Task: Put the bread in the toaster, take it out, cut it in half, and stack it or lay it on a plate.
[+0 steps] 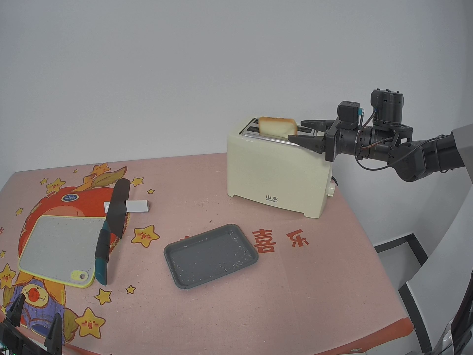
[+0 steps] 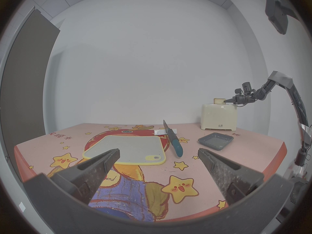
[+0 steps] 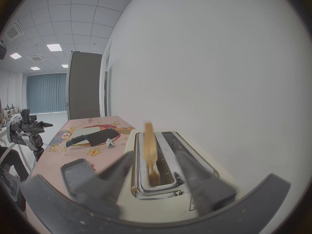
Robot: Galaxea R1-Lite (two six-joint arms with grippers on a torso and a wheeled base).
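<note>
A slice of bread (image 1: 277,126) stands upright in a slot of the cream toaster (image 1: 276,178), its top half sticking out. My right gripper (image 1: 296,130) hovers level with the toaster's top at its right end, open, its fingertips reaching the near edge of the slice. In the right wrist view the bread (image 3: 150,153) rises between the two spread fingers (image 3: 107,182) over the toaster (image 3: 162,208); contact cannot be told. My left gripper (image 2: 158,153) is open and holds nothing, low at the table's front left corner (image 1: 37,316).
A blue-handled knife (image 1: 111,228) lies beside the right edge of the grey cutting board (image 1: 56,250) at the left. A dark grey rectangular plate (image 1: 211,255) sits in front of the toaster. A small white paper (image 1: 135,206) lies under the knife.
</note>
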